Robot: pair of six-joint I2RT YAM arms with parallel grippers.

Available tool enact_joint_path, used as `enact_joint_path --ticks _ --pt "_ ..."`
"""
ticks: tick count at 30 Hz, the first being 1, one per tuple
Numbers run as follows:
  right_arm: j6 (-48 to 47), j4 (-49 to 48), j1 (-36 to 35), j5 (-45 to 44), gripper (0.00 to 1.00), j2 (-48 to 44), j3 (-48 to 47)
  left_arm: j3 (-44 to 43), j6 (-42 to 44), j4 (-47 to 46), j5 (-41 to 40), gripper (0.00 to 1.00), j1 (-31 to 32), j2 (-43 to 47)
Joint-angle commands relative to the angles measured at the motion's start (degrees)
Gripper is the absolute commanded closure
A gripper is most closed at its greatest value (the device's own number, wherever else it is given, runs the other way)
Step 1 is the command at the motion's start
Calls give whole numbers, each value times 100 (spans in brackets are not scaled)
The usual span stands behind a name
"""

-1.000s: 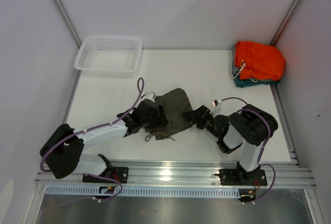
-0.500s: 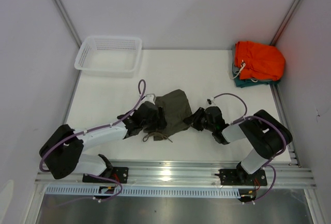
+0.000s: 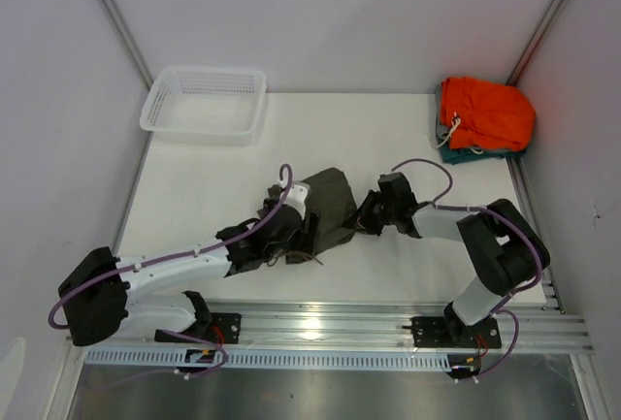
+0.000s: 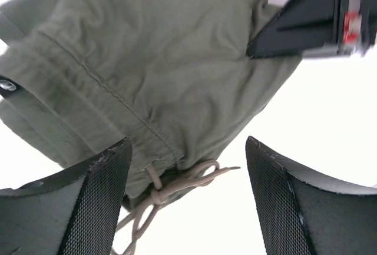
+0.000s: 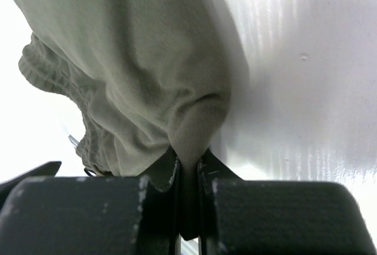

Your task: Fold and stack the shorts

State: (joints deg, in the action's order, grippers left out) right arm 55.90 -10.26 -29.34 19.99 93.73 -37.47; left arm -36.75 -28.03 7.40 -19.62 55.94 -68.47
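Top view, shorts (image 3: 332,205): olive cloth folded over and lying mostly flat on the white bench (image 3: 194,197), a little toward 6 o'clock from the middle, between my two arms.
Top view, left pincer (image 3: 307,233): raised at the cloth's 7 o'clock edge; from up here I cannot tell how wide it stands.
Top view, right pincer (image 3: 361,216): set against the cloth's 3 o'clock edge.
Top view, basket (image 3: 204,102): white mesh, at the bench's 11 o'clock corner, well apart from the cloth.
Top view, orange shorts (image 3: 485,113): folded at the 1 o'clock corner, lying on a teal garment (image 3: 454,155) whose edge shows at their 7 o'clock side.
Left wrist view, left pincer (image 4: 187,149): gaping wide, its mesh-faced fingers (image 4: 70,208) far apart, gripping nothing.
Left wrist view, shorts (image 4: 147,60): they fill the frame from 9 to 1 o'clock, a stitched seam running across them; the waist hem lies in the gap between my fingers.
Left wrist view, cord (image 4: 156,195): pale and knotted, spilling from the hem at 6 o'clock onto the bench.
Left wrist view, right pincer (image 4: 306,19): black, entering at 1 o'clock, its tip meeting the cloth's edge.
Right wrist view, right pincer (image 5: 188,172): clamped tight on a fold of the shorts (image 5: 135,60), the cloth squeezed between its pads at 6 o'clock.
Right wrist view, shorts: they spread from the pinch toward 11 o'clock, with a gathered hem at 9 o'clock.
Right wrist view, bench (image 5: 294,60): bare white from 1 to 4 o'clock, shadowed just beside the cloth.
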Motion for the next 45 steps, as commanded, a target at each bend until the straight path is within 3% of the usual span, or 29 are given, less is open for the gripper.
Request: enact_joint_path --ticks 1,5,8,20,27,38,45 --pt "-448 1508 95 347 97 74 -654 -209 816 -151 -727 19 346 53" --pt "-720 2369 192 812 100 724 -1436 -517 1273 -20 -1298 19 751 -447" --pt "-730 2450 201 788 100 673 -1543 -772 1449 34 -1764 18 1119 -896" --pt "-870 3443 341 954 100 822 -2299 -957 1986 -590 -1590 17 1656 -1573" --pt "-817 3549 403 1068 100 883 -2501 -1236 1828 -600 -1466 16 1815 -2011" --pt "-721 3426 447 1218 100 840 -2475 -2046 1318 199 -2265 16 1938 -3278" --pt "-800 3408 526 1280 100 804 -2414 -2082 791 692 -2942 17 1938 -3279"
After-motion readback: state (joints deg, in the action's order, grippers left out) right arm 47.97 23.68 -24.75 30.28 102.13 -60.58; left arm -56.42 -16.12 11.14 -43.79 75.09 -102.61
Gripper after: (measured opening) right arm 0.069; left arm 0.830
